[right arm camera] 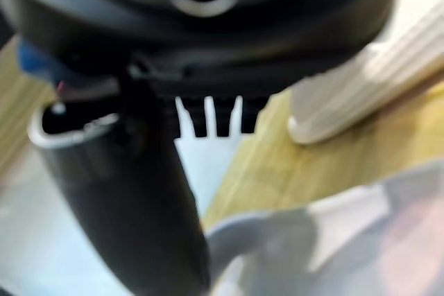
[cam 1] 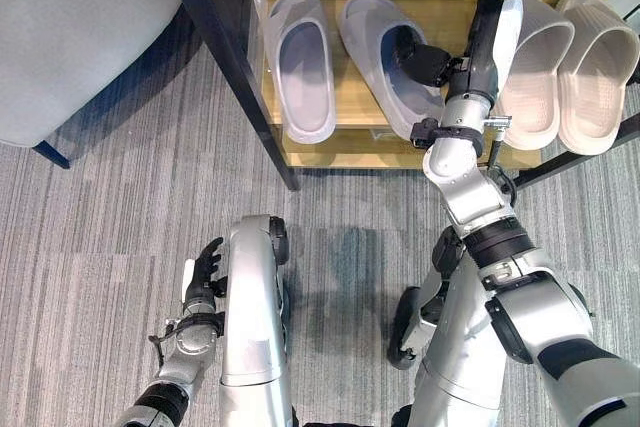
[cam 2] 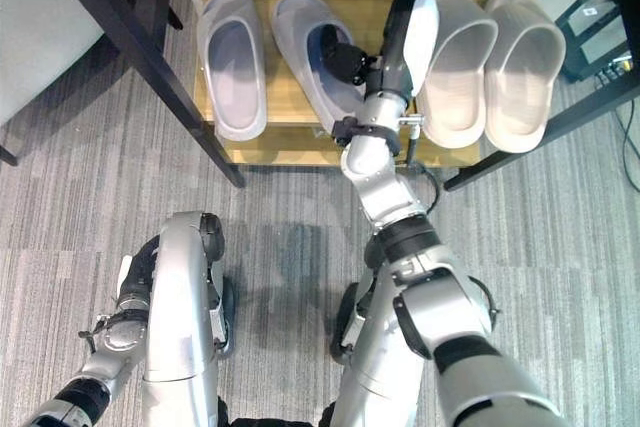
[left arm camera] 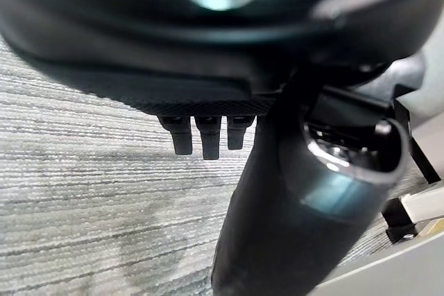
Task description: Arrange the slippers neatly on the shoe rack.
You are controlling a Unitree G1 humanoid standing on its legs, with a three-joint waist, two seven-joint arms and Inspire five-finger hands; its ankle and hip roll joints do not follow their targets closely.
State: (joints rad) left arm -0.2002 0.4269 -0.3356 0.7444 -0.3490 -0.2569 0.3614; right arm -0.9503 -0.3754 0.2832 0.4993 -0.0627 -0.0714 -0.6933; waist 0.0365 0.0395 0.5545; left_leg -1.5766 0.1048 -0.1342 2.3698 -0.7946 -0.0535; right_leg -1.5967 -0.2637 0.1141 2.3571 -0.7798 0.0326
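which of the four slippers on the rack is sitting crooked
The lilac slipper second from the left, beside the right hand. It lies slanted on the shoe rack, while the other lilac slipper and the two beige slippers sit roughly straight.

Four slippers lay side by side, toes inward, on the wooden shoe rack (cam 1: 360,147): a pale lilac pair (cam 1: 303,65) at left, a beige pair (cam 1: 570,67) at right, soles down.
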